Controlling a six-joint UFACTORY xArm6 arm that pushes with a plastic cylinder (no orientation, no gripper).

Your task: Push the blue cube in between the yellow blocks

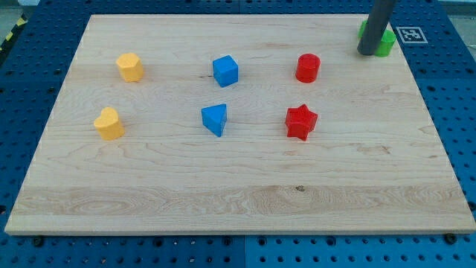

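The blue cube (pixel 225 71) sits on the wooden board, above the middle. A yellow hexagonal block (pixel 129 66) lies at the upper left and a yellow heart-shaped block (pixel 109 123) lies below it, with a gap between them. My tip (pixel 367 53) is at the view's top right, far to the right of the blue cube, touching a green block (pixel 384 42) that the rod partly hides.
A blue triangular block (pixel 215 118) lies below the blue cube. A red cylinder (pixel 307 68) and a red star (pixel 300 121) lie right of centre. The board's edge (pixel 238 228) borders a blue pegboard table. A marker tag (pixel 409 33) sits at top right.
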